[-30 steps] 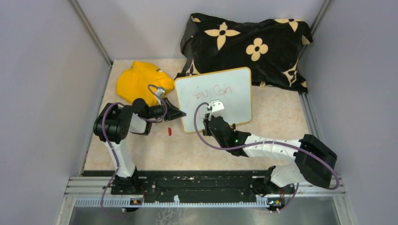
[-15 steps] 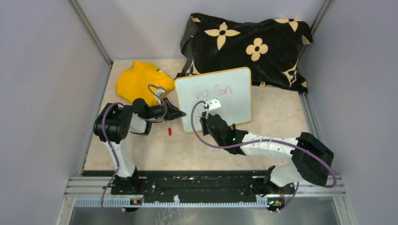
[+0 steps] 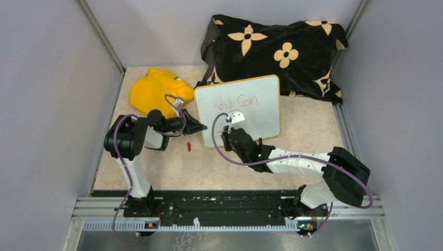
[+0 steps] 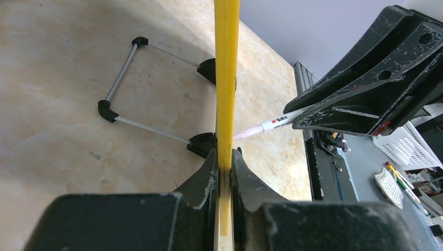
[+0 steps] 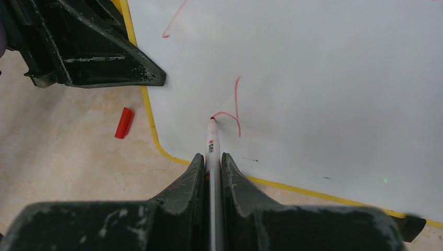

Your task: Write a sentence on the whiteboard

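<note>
When counted left to right: one yellow cloth [image 3: 154, 90], one red cap [image 3: 189, 147], one whiteboard [image 3: 264, 117], one marker [image 5: 212, 144], one flowered blanket [image 3: 277, 47]. Beige marbled counter [image 3: 172, 167], grey walls [image 3: 52, 104]. Sits mid-counter, long axis left-right, top edge toward blanket. Left fingers [image 4: 206, 172] narrow, pinching yellow left rim; right fingers [image 5: 193, 172] narrow, holding marker, tip touching lower-left face under red "You Can" [image 3: 238, 102].
</note>
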